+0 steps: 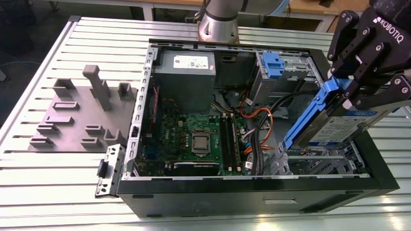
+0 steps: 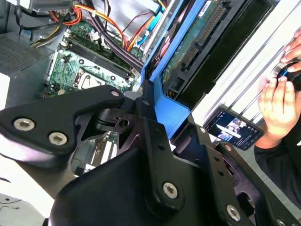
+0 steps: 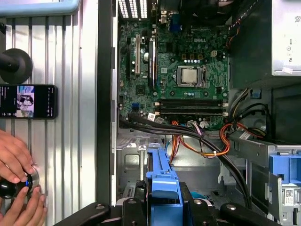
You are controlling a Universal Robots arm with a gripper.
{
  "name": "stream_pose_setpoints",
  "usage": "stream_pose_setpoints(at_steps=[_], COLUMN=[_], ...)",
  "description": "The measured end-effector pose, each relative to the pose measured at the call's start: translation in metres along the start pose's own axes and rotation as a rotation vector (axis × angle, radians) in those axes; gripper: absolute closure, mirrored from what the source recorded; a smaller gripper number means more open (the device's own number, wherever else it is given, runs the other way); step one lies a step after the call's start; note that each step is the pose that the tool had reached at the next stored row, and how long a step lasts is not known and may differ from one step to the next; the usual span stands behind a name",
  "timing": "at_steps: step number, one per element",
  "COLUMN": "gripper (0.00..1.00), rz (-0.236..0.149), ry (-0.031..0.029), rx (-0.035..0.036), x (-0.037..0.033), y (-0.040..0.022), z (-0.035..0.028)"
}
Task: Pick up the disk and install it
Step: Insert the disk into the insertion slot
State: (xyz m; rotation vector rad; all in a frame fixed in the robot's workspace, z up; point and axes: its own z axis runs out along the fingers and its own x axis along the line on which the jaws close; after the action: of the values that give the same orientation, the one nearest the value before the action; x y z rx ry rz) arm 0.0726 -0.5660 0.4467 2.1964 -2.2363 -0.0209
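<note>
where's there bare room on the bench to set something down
Bare slatted table lies in front of the grey fixture block and along the computer case's near side. Inside the case it is crowded: motherboard, cables, and the claw holding the disk over the drive bay.

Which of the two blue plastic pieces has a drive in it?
The one in the gripper: the disk. The blue clip in the case's far bay is bare.
</note>
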Motion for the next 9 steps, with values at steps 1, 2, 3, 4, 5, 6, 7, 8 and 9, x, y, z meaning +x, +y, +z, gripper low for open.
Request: stream_pose_setpoints(at_steps=[1, 2, 3, 4, 5, 6, 7, 8, 9], gripper=[0.64, 0.64, 0.64, 0.64, 0.64, 0.64, 0.64, 0.64, 0.64], rz=[0.0, 0.0, 0.0, 0.0, 0.0, 0.0, 0.0, 0.0, 0.0], ry=[0.0, 0.0002, 0.0002, 0.0, 0.0, 0.0, 0.0001, 0.0, 0.0001], rx=[0.0, 0.0, 0.0, 0.0, -0.0001, 0.0, 0.0, 0.0, 0.0], x=[0.0, 0.0, 0.0, 0.0001, 0.0002, 0.0003, 0.0004, 0.0005, 0.0006], y=[-0.0011, -0.0017, -0.002, -0.0021, -0.0022, -0.0023, -0.0024, -0.0025, -0.0025], z=[0.0005, 0.0009, 0.0014, 0.002, 0.0026, 0.0033, 0.0039, 0.0044, 0.0048])
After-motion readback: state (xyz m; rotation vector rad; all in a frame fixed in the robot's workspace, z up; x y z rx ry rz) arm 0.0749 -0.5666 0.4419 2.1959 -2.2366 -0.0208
